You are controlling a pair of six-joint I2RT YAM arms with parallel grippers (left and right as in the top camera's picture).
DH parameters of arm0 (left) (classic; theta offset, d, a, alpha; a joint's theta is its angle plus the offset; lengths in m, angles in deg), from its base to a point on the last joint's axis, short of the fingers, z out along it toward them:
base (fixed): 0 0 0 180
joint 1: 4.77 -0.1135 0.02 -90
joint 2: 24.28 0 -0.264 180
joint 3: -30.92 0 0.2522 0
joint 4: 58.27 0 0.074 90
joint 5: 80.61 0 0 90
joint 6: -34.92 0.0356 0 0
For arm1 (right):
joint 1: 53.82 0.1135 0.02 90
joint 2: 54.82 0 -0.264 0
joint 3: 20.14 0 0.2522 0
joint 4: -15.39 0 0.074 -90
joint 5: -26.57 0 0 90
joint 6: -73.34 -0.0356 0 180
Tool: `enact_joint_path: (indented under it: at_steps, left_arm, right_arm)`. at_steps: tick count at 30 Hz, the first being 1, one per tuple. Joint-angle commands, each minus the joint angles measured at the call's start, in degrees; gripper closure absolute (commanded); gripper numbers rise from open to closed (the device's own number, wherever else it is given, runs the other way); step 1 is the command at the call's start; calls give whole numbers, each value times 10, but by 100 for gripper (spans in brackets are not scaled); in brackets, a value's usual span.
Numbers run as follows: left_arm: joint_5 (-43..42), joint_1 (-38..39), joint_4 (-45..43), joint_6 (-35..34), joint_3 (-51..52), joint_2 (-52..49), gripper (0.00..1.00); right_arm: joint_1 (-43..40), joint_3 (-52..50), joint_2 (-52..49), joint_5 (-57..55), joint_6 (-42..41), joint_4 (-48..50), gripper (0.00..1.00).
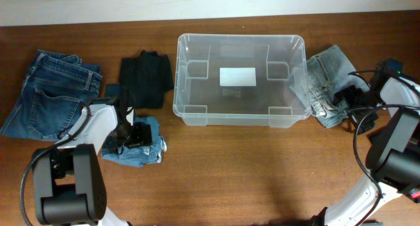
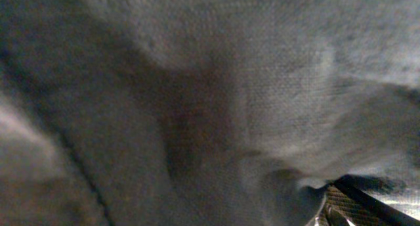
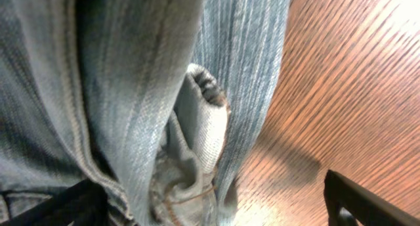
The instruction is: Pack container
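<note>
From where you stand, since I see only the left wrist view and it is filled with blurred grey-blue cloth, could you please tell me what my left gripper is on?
Observer: The left gripper is down on a crumpled light-blue denim garment, which lies nearer the robot than a folded black garment.
Operator: Thank you. Is anything packed yet?
Observer: No. The large clear plastic rectangular container holds nothing, and only its white label shows on the base.
Operator: And the other arm?
Observer: The right gripper is open over pale-wash jeans lying beside the container's right end.
</note>
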Motion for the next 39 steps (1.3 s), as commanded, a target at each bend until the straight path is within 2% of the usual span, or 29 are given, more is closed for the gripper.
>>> enact_joint_path:
  at_steps: [1, 6, 9, 12, 14, 20, 25, 31, 39]
  left_arm:
    - [4, 2, 0, 7, -1, -14, 1]
    - [4, 2, 0, 7, -1, -14, 0]
    - [4, 2, 0, 7, -1, -14, 0]
    - [4, 2, 0, 7, -1, -14, 1]
    - [4, 2, 0, 7, -1, -14, 1]
    - [4, 2, 0, 7, -1, -14, 1]
    - [4, 2, 0, 7, -1, -14, 1]
    - [4, 2, 0, 7, -1, -14, 1]
    - [4, 2, 0, 7, -1, -14, 1]
  right_arm:
    - [2, -31, -13, -21, -5, 12, 3]
    - [2, -77, -13, 32, -9, 78, 10]
    - [2, -99, -13, 80, -9, 122, 25]
    - [3, -104, -13, 86, -9, 134, 45]
    - [4, -104, -13, 85, -8, 138, 50]
    - [5, -104, -13, 83, -2, 144, 80]
    - [5, -104, -13, 81, 10, 148, 83]
    - [5, -104, -13, 77, 48, 153, 96]
    - [5, -103, -12, 77, 61, 155, 96]
